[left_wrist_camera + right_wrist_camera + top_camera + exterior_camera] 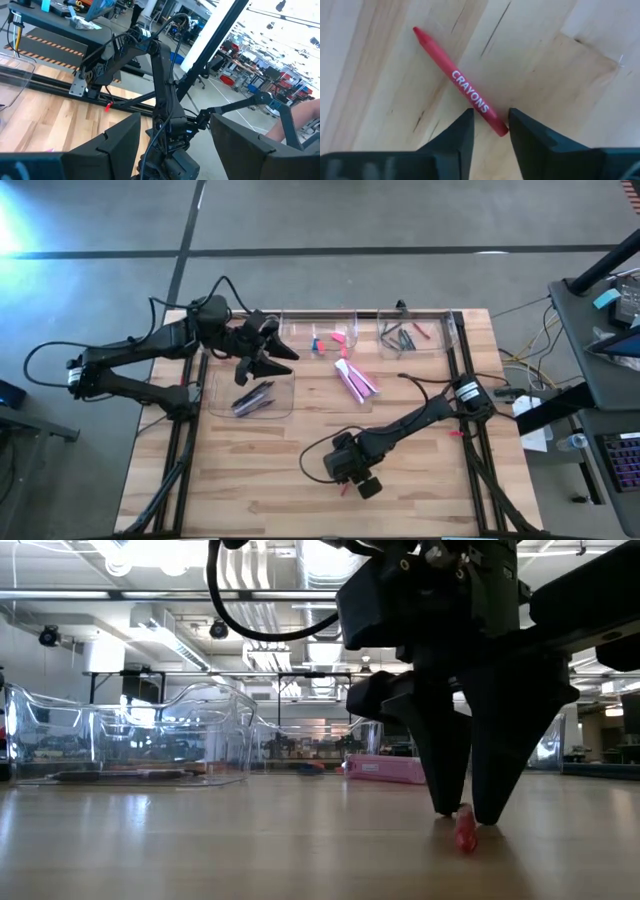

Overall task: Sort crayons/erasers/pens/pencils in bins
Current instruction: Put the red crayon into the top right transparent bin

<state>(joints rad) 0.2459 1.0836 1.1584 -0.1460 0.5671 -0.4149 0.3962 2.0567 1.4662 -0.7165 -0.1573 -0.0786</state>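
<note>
A red crayon (460, 82) lies flat on the wooden table near its front edge; it also shows in the high view (344, 490). My right gripper (490, 122) points down at the table, open by a narrow gap, with its fingertips on either side of the crayon's blunt end (497, 129). The low view shows it too (466, 812). My left gripper (265, 355) is open and empty above the far left of the table, between two clear bins. One bin (250, 395) holds dark pens. Another bin (320, 335) holds pink erasers. My right gripper comes from above, pointing down, its fingers across the crayon's blunt end (497, 129). The crayon lies flat on the table. The end sits close against one finger (517, 127); I cannot tell whether it touches.
A third clear bin (415, 332) with pens stands at the far right. A pink and white flat pack (357, 380) lies mid-table. A small red piece (455, 434) lies by the right frame rail. Bare wood surrounds the crayon.
</note>
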